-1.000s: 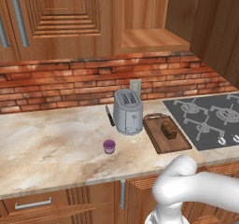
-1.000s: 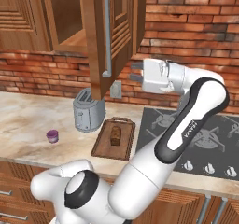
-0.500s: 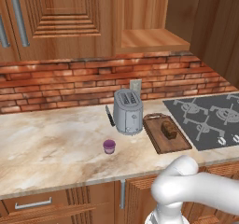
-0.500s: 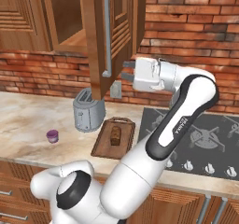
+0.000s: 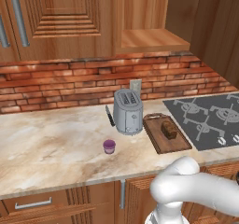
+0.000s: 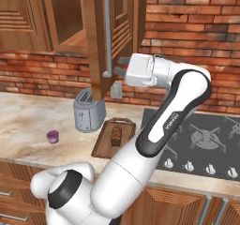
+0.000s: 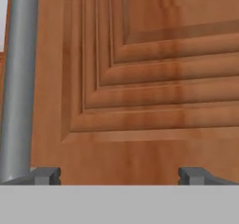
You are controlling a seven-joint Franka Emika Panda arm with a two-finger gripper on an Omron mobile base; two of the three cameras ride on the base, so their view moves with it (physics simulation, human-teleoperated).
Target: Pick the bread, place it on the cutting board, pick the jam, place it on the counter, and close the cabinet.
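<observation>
The bread [image 5: 169,129] [image 6: 115,135] lies on the cutting board [image 5: 158,141] [image 6: 104,146], right of the toaster. On the counter [image 5: 51,143] [image 6: 28,121], in front of the toaster, stands the jam [image 5: 109,146] [image 6: 52,136]. The cabinet [image 5: 149,38] is open, its door [image 6: 96,41] [image 7: 140,78] swung out from the wall with the bar handle [image 6: 108,27] [image 7: 18,78] on its outer face. My gripper [image 6: 120,65] [image 7: 120,176] is open and empty, held high with its fingertips [image 7: 46,175] right at the door's stepped panel, beside the handle's lower end.
A silver toaster [image 5: 128,111] [image 6: 87,111] stands at the back of the counter, with a dark stovetop [image 5: 205,118] [image 6: 206,139] to its right. Brick wall runs behind. Closed wall cabinets [image 5: 56,13] hang to the left, and drawers sit below the counter.
My hand has moved left, closer to the open door's outer face. Bread, jam and board have not moved.
</observation>
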